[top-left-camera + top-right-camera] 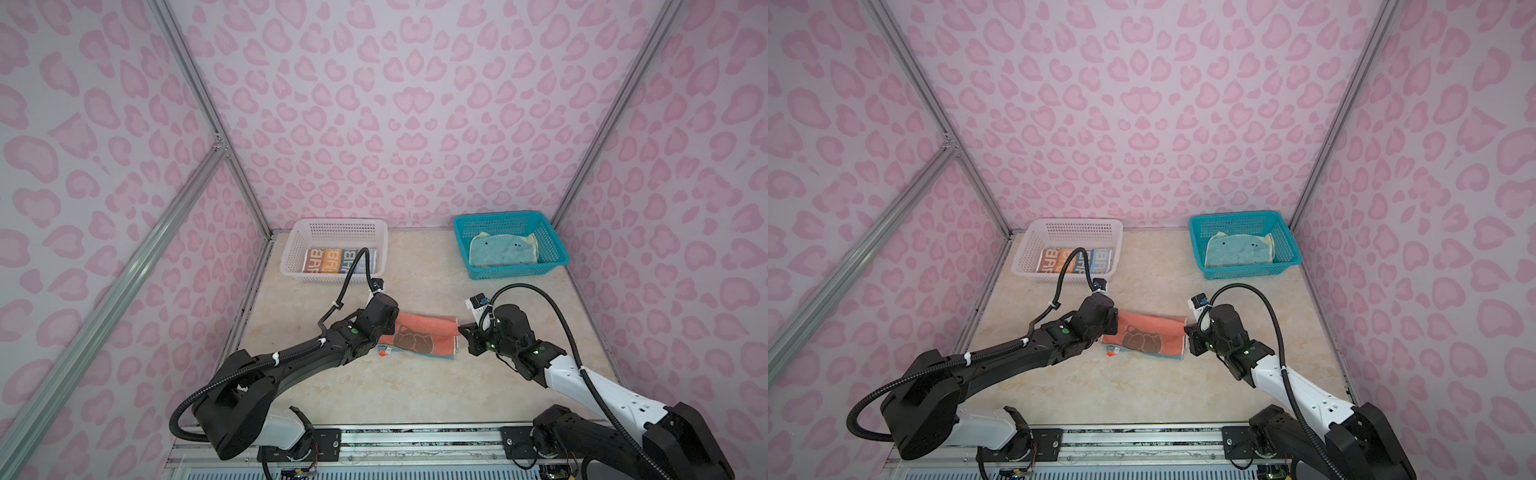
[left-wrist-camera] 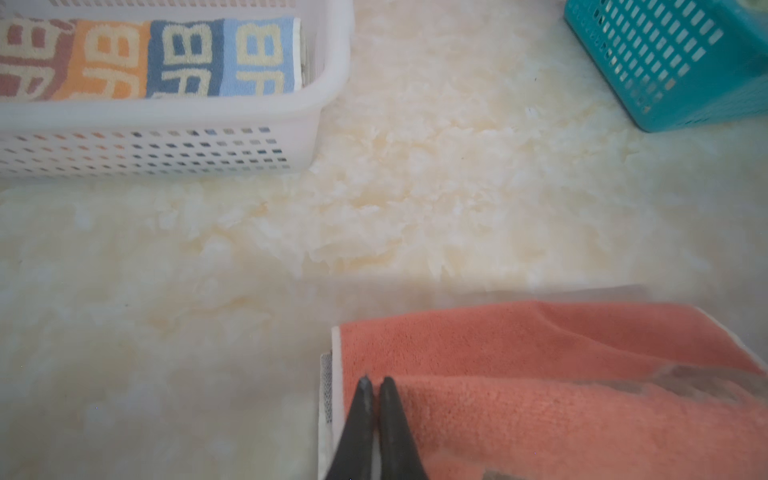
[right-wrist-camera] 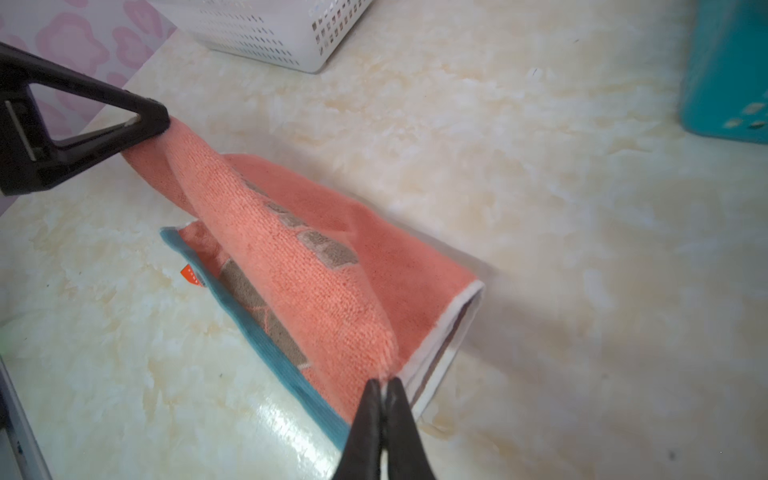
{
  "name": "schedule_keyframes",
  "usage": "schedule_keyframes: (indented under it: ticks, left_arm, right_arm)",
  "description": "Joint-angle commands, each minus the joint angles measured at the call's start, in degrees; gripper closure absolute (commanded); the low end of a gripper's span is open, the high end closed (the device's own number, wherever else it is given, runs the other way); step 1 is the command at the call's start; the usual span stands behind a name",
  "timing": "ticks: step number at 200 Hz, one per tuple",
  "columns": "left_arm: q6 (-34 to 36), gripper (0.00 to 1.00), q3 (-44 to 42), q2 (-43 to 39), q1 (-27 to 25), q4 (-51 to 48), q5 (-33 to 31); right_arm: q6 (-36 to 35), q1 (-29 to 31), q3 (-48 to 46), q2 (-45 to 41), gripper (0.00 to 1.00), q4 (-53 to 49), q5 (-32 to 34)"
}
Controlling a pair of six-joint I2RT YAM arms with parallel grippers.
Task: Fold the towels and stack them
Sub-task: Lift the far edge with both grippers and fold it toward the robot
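Beige marble-look tabletop (image 1: 374, 395): soft orange terry towel with teal edging (image 1: 428, 326) lies mid-table, part folded, left gripper (image 2: 376, 384) and right gripper (image 3: 384, 384) each clamped on an opposite end.

Table (image 1: 419, 282) bare between the white basket (image 1: 316, 277) and teal basket (image 1: 515, 272), both at the rear; a hand could pass through that gap. Mid-table blocked by the orange towel (image 1: 424, 328), with left arm (image 1: 291, 365) and right arm (image 1: 582, 378) at its ends; front strip bare.
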Motion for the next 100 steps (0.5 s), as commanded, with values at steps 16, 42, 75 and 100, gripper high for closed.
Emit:
schedule_keyframes:
  ticks: [16,42,75,100]
  left_arm:
    - [-4.4,0.95,-3.3,-0.3,-2.0,-1.1,-3.0]
    - [-6.0,0.85,-4.3,1.9,-3.8,-0.4,-3.2]
    - [-7.8,0.66,-5.9,2.1,-6.0,-0.8,-6.2]
    - [-8.3,0.3,-8.3,-1.7,-6.4,-1.1,-7.1]
  right_arm:
    - [4.5,2.9,-2.5,-0.2,1.0,-3.3,3.4]
    - [7.4,5.7,-3.9,2.2,1.0,-2.7,4.6]
    - [9.2,6.6,-3.6,3.0,0.77,-6.9,8.2]
    - [9.6,6.6,-2.2,-1.3,0.58,-10.9,11.3]
